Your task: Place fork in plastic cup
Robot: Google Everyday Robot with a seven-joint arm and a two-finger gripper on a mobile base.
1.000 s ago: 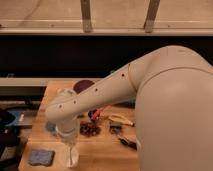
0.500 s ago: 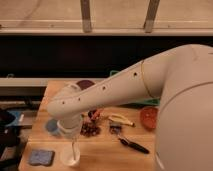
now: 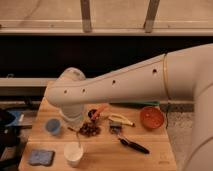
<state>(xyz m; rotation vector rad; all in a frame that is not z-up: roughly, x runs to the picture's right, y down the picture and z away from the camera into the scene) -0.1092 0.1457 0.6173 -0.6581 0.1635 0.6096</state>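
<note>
Gripper (image 3: 75,131), clamped on the slender dark fork (image 3: 78,139), is held above the white cup (image 3: 74,154), near the light-blue plastic cup (image 3: 52,126).

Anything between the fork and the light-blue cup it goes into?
Nothing visible does. The fork sits just under the end effector, below the arm's wrist; only bare table lies between it and the light-blue cup beside it. The white cup stands nearer the camera, off that path.

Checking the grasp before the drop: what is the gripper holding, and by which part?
The gripper, shut beside the light-blue cup, seems to hold the thin dark fork by its upper end; the contact is hidden.
</note>
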